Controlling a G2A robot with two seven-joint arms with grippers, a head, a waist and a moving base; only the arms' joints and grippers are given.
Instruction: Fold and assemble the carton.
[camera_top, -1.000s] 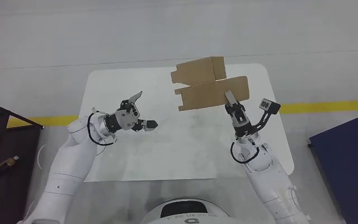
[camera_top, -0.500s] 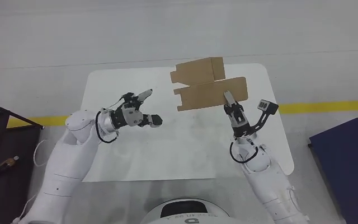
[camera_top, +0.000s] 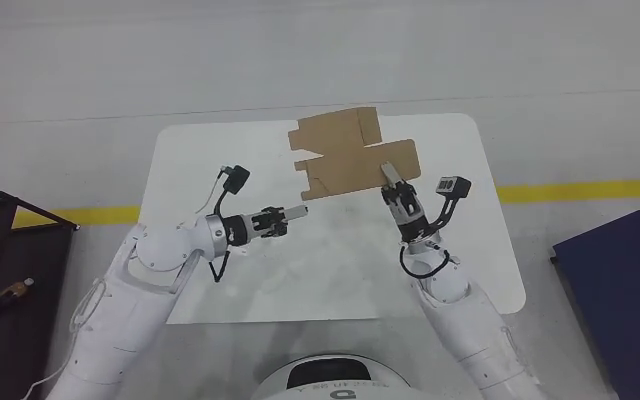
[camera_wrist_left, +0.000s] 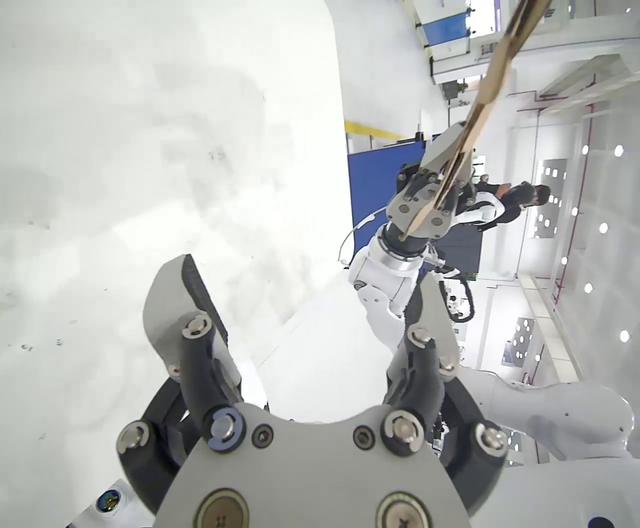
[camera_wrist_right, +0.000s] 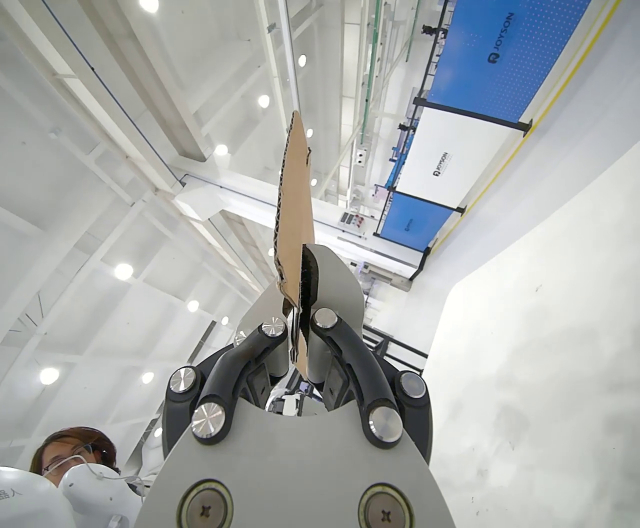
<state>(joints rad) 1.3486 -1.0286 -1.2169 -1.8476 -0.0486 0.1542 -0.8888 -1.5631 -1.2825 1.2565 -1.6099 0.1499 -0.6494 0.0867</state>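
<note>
A flat brown carton (camera_top: 345, 155) is held up above the far middle of the white table (camera_top: 200, 160), unfolded, with its flaps spread. My right gripper (camera_top: 390, 178) is shut on the carton's near right edge. In the right wrist view the carton (camera_wrist_right: 295, 210) stands edge-on between the pads (camera_wrist_right: 309, 280). My left gripper (camera_top: 298, 212) hovers just below the carton's left end, pointing toward it, fingers open and apart from it. The left wrist view has the open fingers (camera_wrist_left: 200, 295) in front, and farther off the right gripper (camera_wrist_left: 445, 175) clamped on the carton (camera_wrist_left: 492, 82).
The table's right edge (camera_top: 500, 200) lies beyond the right arm. A yellow floor line (camera_top: 580, 188) runs past both sides. A dark stand (camera_top: 25, 250) sits off the left edge and a blue board (camera_top: 610, 290) at the right.
My left arm swung right and turned its gripper toward the carton's left end. The right gripper carried the carton a little to the left.
</note>
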